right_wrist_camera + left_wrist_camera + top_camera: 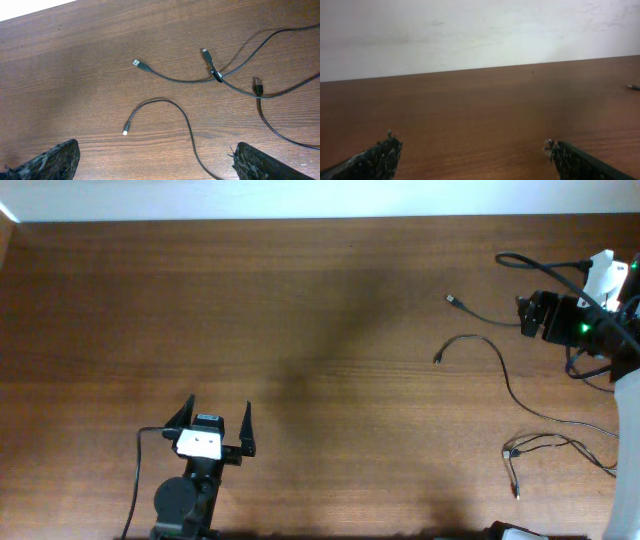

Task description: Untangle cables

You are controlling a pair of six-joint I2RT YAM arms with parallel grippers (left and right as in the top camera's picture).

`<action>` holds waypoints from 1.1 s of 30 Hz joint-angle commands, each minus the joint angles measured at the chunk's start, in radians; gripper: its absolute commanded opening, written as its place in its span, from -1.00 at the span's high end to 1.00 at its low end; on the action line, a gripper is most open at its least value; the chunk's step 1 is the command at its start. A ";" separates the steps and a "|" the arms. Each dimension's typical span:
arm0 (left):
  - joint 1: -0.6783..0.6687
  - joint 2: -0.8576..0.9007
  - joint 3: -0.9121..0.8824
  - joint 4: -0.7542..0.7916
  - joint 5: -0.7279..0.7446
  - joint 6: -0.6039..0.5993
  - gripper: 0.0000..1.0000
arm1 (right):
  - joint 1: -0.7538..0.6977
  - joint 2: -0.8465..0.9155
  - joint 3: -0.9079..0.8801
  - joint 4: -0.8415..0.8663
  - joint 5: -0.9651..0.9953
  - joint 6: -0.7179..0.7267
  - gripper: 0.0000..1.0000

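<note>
Wooden table (300,300) across the whole overhead view, with a pale wall (470,35) behind it in the left wrist view.

Left arm (185,500) at the near edge, left of centre, well apart from all the cords. Left gripper (220,404) spread wide over bare wood, nothing between its fingers.

Right arm (565,320) at the far right. Right gripper (155,147) likewise wide apart and gripping nothing, looking down on the cords from above.

Cables (216,76), thin and black, all on the right part of the table. Arched cable (156,100) rising from a small pale-tipped plug (125,132), over a hump and down toward the lower edge of the right wrist view, clear of the others along that stretch. USB cable (180,80) running from a silver USB plug (136,63) rightward to a crossing with one more cord. Slim plug (205,53) just above that crossing, blocky plug (257,86) just to its right. Loose bundle (545,445) nearer the front, close to the right edge in the overhead view. One cord tip (632,87) at the right edge of the left wrist view.
</note>
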 commanded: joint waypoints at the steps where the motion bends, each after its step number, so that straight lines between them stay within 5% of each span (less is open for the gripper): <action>1: -0.001 -0.006 -0.001 -0.007 0.018 -0.013 -0.98 | 0.006 0.001 -0.003 0.002 0.005 0.000 -0.97; 25: -0.001 -0.006 -0.001 -0.007 0.018 -0.013 -0.98 | 0.006 -0.064 -0.033 0.023 0.008 0.001 -0.97; 29: -0.001 -0.006 -0.001 -0.007 0.018 -0.013 -0.98 | 0.013 -0.179 -0.161 0.169 0.002 0.008 -0.97; 33: -0.001 -0.006 -0.001 -0.007 0.018 -0.013 -0.98 | 0.047 -0.385 -0.471 0.482 -0.003 0.008 -0.97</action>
